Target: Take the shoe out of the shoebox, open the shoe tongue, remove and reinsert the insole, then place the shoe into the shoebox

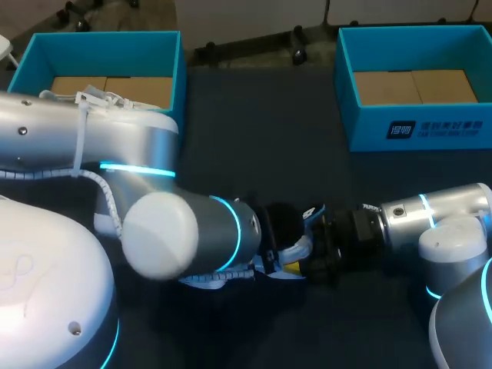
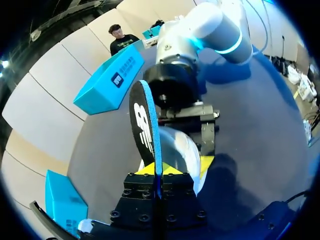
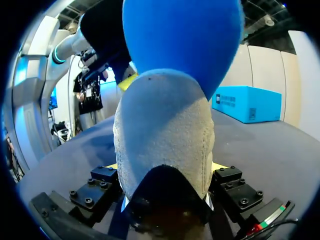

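The left arm (image 1: pixel 165 227) and right arm (image 1: pixel 446 211) are silver-grey cylindrical links with rounded joint caps and cyan illuminated rings. A white cable (image 1: pixel 81 142) is tied along the left arm. The left gripper (image 2: pixel 159 170) and right gripper (image 3: pixel 165 167) are black, screw-fastened and yellow-tipped.

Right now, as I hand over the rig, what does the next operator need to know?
Left gripper: shut on the insole, held on edge over the shoe.
Right gripper: shut on the shoe, mid-table, between the two boxes.
Done: shoe is out of its box, insole partly out of the shoe.
Unclear: whether the insole is coming out or going back in.
Left: seat the insole, then put the shoe in a box.
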You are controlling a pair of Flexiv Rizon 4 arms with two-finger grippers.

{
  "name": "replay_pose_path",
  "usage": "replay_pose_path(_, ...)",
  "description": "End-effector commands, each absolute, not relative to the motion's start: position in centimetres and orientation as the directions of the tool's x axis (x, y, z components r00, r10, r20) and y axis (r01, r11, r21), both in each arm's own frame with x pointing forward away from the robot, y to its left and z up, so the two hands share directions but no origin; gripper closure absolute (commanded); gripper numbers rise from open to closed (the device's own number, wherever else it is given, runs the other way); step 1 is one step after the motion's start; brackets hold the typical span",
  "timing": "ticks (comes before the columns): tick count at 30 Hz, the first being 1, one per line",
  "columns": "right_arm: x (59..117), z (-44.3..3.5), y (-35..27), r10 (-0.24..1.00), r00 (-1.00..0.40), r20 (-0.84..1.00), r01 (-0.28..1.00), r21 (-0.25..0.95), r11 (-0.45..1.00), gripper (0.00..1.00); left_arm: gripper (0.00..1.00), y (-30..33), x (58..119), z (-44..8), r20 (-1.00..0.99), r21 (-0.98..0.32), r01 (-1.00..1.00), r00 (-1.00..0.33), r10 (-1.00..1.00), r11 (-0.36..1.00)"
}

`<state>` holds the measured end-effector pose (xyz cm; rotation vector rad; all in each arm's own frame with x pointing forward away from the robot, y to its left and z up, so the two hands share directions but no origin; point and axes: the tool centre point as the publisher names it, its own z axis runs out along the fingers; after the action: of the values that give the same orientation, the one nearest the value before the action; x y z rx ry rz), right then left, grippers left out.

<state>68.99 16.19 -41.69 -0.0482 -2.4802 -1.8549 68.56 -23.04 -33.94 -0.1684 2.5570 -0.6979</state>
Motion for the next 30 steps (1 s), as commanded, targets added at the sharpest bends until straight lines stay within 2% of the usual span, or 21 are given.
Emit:
replay_pose_path(1,68.9,-41.8,16.3,-0.001,-0.999,0.054,0.051,0.957,0.285,1.0,1.0,-23.2,69.4,-32.2,-0.37,-0.505,-0.001,-0.903,-0.218,0.863)
replay_pose_path(16,68.9,-41.8,16.3,-0.001,-0.999,0.054,0.051,0.957,0.285,1.0,1.0,-26.5,71.0,-25.6,0.0,-0.597,-0.124,-0.988,-0.154,0.792)
replay_pose_path(30,68.9,-41.8,16.3,-0.001,-0.999,0.054,0.051,0.957,0.285,1.0,1.0,-25.8,68.4,-16.6,0.116,-0.755,-0.085,-0.993,0.006,0.65)
